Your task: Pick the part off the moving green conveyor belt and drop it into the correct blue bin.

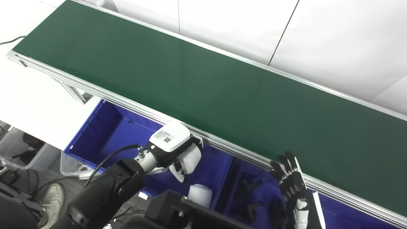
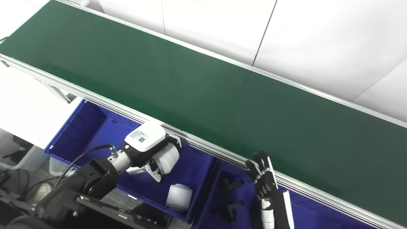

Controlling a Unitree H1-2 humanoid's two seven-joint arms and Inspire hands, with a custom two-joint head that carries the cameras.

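Observation:
The green conveyor belt (image 1: pixel 203 82) runs diagonally across the view, and no part lies on it. My left hand (image 1: pixel 173 149) is below the belt's front rail, over the left blue bin (image 1: pixel 101 133). It is shut on a white cylindrical part (image 1: pixel 191 159). A second white cylinder (image 1: pixel 199 194) lies in that bin just below the hand. My right hand (image 1: pixel 291 179) is open and empty, with fingers pointing up beside the belt's front rail, above the right blue bin (image 1: pixel 237 187).
Several black parts (image 2: pixel 229 210) lie in the right blue bin. The belt's aluminium front rail (image 1: pixel 222 144) overhangs both bins. A clear plastic box (image 1: pixel 19 149) and cables sit on the floor at far left. White wall panels stand behind the belt.

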